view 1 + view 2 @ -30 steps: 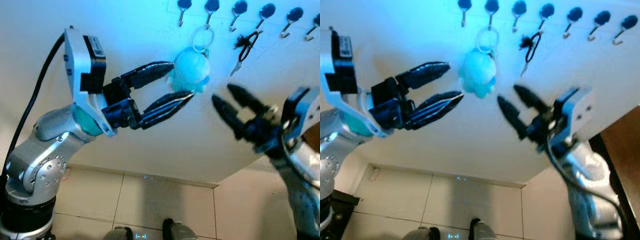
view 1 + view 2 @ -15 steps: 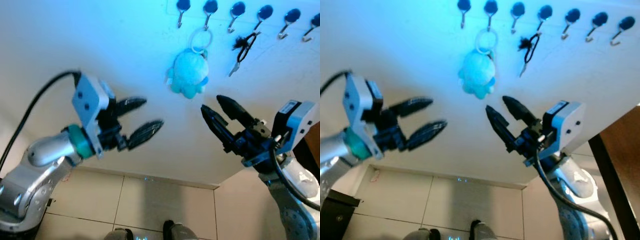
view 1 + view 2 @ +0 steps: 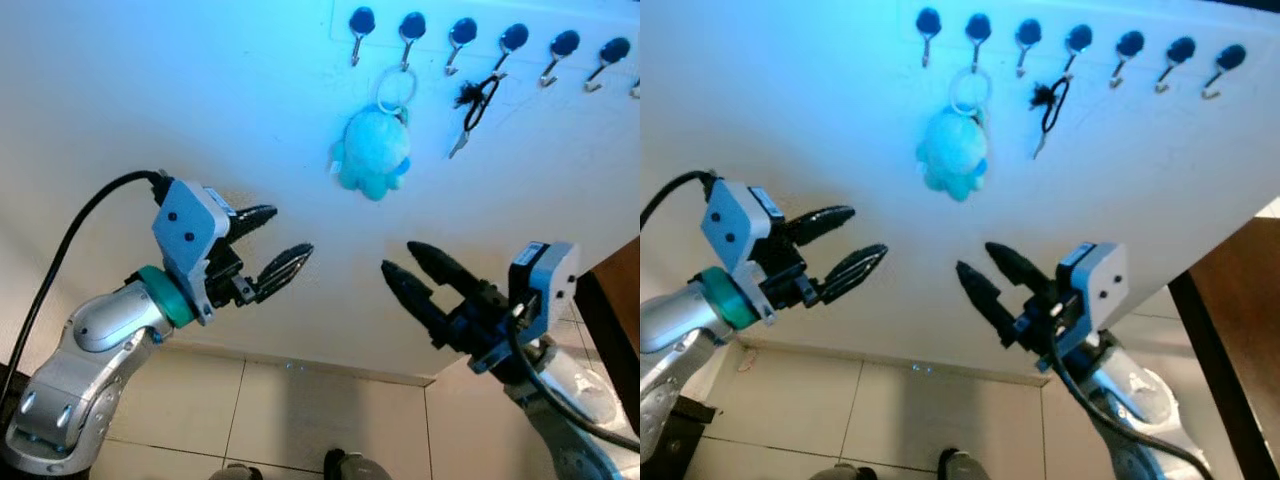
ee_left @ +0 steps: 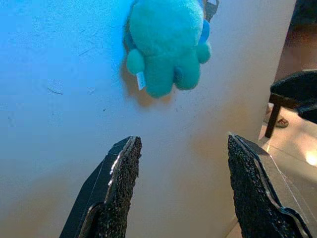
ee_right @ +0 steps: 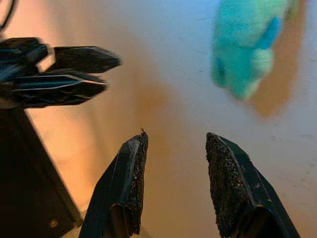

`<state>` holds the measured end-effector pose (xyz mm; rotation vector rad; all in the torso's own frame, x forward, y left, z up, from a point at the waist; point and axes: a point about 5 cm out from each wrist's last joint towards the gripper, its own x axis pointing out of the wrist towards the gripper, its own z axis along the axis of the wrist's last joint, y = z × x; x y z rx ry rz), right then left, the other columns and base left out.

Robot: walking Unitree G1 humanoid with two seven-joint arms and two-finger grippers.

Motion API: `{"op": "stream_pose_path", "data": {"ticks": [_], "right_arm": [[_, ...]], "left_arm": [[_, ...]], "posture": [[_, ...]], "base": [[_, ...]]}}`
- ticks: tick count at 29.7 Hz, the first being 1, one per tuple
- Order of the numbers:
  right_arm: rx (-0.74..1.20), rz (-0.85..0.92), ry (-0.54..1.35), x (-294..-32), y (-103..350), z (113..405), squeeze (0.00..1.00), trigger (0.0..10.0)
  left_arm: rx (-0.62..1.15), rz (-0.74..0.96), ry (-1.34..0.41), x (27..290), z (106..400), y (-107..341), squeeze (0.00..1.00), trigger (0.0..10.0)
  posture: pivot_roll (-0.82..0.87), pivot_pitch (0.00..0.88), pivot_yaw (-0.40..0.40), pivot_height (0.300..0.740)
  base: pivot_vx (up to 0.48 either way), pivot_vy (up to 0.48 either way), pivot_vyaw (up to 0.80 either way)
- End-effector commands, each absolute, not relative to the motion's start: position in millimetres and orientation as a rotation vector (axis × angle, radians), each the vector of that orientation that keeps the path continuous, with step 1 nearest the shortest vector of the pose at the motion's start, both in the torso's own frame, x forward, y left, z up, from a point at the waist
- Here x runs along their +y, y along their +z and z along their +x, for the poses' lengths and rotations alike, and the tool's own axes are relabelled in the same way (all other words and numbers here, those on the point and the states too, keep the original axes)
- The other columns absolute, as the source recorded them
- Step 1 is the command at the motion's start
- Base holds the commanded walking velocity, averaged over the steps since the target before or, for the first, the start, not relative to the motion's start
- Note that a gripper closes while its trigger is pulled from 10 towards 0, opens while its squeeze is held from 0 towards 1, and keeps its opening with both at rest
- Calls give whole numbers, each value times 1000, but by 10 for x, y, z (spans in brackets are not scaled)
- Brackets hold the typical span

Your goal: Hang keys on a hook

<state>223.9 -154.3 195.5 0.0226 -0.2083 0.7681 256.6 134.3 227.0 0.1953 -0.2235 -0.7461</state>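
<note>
Your keys are already up: the turquoise plush keychain (image 3: 373, 150) hangs by its ring (image 3: 397, 91) from the second hook (image 3: 410, 28) in the row on the white wall (image 3: 200, 100), and nothing is touching it. Your left gripper (image 3: 272, 246) sits below and to the left of the plush with its jaws wide and empty; your right gripper (image 3: 412, 276) is lower and to the right, jaws likewise spread and holding nothing. What remains, as I judge it, is a clean exit. Draw both arms straight away from the wall rather than sweeping sideways, so a finger does not clip the plush and lift the ring off the hook. Mind the dark key loop (image 3: 478, 98) on the fourth hook too; it hangs just beside the plush. Check that the ring is seated in the hook's curve before you turn away.
</note>
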Motion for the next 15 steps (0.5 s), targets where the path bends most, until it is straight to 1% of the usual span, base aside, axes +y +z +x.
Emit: {"op": "stream_pose_path", "data": {"ticks": [1,5,10,15], "right_arm": [[-190,27,796,-1531,1925,2224,0,10000],[-191,29,814,-1508,1914,2240,0,10000],[-204,24,839,-1491,1945,2297,0,10000],[-212,20,843,-1486,1955,2326,0,10000]], "left_arm": [[-222,224,-770,1339,2555,2259,0,10000],[-219,248,-781,1363,2543,2249,0,10000],[-248,302,-715,1398,2557,2234,0,10000],[-268,281,-696,1372,2558,2238,0,10000]], "posture": [[-71,28,42,740],[-65,29,36,740],[-54,27,28,740],[-51,27,19,740]], "base": [[0,0,0],[0,0,0],[0,0,0],[0,0,0]]}}
